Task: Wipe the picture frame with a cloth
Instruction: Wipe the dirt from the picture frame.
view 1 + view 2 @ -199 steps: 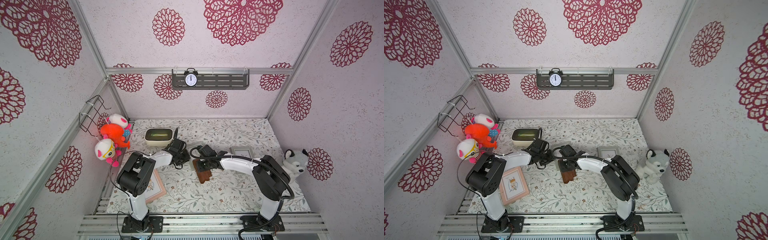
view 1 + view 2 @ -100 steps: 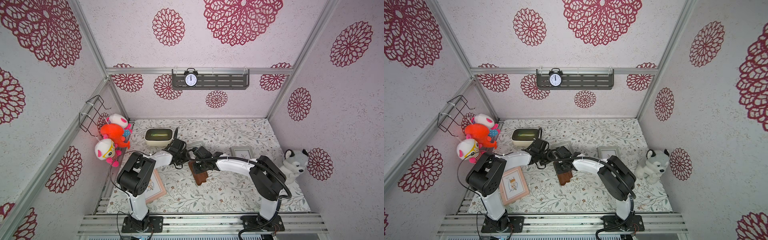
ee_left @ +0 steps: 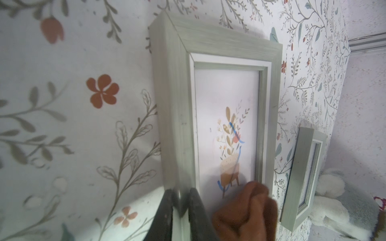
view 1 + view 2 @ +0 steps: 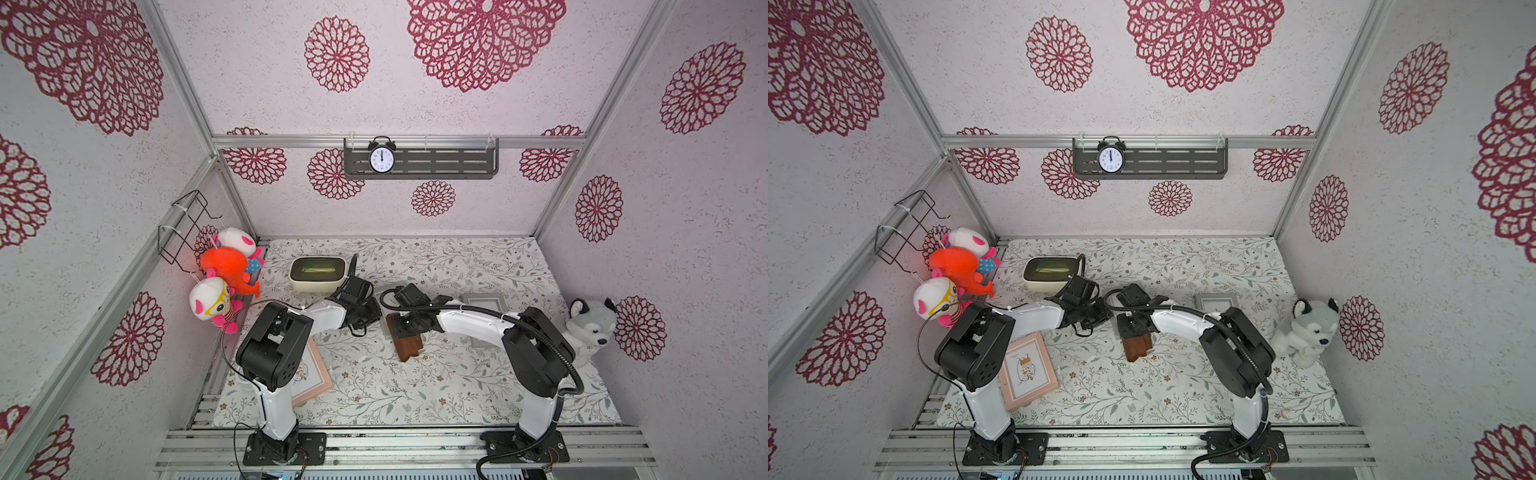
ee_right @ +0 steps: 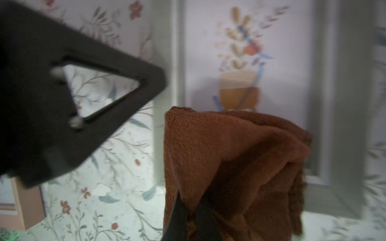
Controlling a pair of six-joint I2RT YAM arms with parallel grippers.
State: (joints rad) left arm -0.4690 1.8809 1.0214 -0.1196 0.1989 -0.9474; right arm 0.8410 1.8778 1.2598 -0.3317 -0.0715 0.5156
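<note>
Left gripper (image 3: pixel 181 194): jaws clamped on the side rail of the grey-green wooden picture frame with the flower-pot print (image 3: pixel 217 108). It's a thin bite near one corner. The frame is mid-table between my two arms, lying flat on the floral-patterned table (image 4: pixel 415 386).

Right gripper (image 5: pixel 191 208): jaws together on a pinch of the small brown fabric cloth (image 5: pixel 229 167), with the rest bunched and hanging loose. The cloth is in front of the lower glass, at the pot end of the print. It probably touches the glass, but the view is blurred.

Judgement: mid-wipe, most of the glass yet to cover.

Risks:
- I hold only the frame's rim, so a firm wiping push could pivot the frame in my left jaws or pop it out.
- The cloth is held by a corner. If the bunch folds away, my bare right jaw tips would scrape the glass.
- My grippers are very near each other, so a wide stroke toward the left one could knock them together.
- A second grey wooden frame (image 3: pixel 300 177) lies just beside, and a swing that way may shove it.
</note>
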